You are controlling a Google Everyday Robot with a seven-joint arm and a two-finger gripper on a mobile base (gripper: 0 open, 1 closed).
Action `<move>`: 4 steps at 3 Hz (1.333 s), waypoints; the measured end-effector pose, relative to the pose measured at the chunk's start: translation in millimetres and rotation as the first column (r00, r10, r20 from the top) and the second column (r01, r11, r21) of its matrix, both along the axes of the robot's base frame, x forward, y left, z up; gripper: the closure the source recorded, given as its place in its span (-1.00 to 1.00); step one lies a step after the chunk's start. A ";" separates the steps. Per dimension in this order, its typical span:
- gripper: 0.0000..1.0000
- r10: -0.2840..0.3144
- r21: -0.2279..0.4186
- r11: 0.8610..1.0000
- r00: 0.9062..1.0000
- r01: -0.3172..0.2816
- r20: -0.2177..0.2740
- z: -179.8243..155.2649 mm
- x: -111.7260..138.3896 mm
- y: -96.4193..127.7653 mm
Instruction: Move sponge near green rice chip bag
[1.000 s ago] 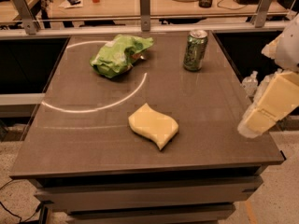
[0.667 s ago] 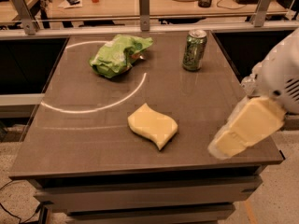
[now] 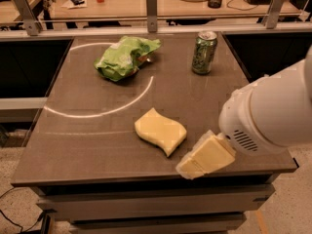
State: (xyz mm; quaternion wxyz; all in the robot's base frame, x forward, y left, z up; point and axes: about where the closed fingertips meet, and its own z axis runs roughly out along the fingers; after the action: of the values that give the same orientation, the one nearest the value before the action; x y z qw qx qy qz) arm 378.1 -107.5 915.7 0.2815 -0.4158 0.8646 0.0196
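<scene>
The pale-yellow sponge (image 3: 160,130) with a wavy outline lies flat near the front middle of the dark table (image 3: 87,140). The crumpled green rice chip bag (image 3: 125,57) lies at the back left, well apart from the sponge. My gripper (image 3: 201,159) with pale-yellow blocky fingers hangs from the white arm (image 3: 273,111) at the front right, just right of and slightly in front of the sponge, not touching it. It holds nothing.
A green soda can (image 3: 204,52) stands upright at the back right of the table. A white curved line (image 3: 102,112) runs across the tabletop. A railing and a desk with clutter lie behind the table.
The arm has swung in from the right edge toward the front middle, bringing the gripper close to the sponge. The sponge, bag and can have not moved.
</scene>
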 end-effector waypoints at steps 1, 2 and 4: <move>-1.00 -0.057 0.099 0.994 0.998 0.055 0.022 -22.8 25.7 -10.5; -1.00 -0.095 0.235 0.968 0.995 0.089 0.013 -38.6 49.2 -18.3; -1.00 -0.028 0.344 0.939 0.999 0.017 0.029 -34.1 58.9 0.5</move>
State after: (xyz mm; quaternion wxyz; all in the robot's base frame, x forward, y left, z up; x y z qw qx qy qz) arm 437.0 -107.0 881.6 0.3644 -0.3506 0.8477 0.1600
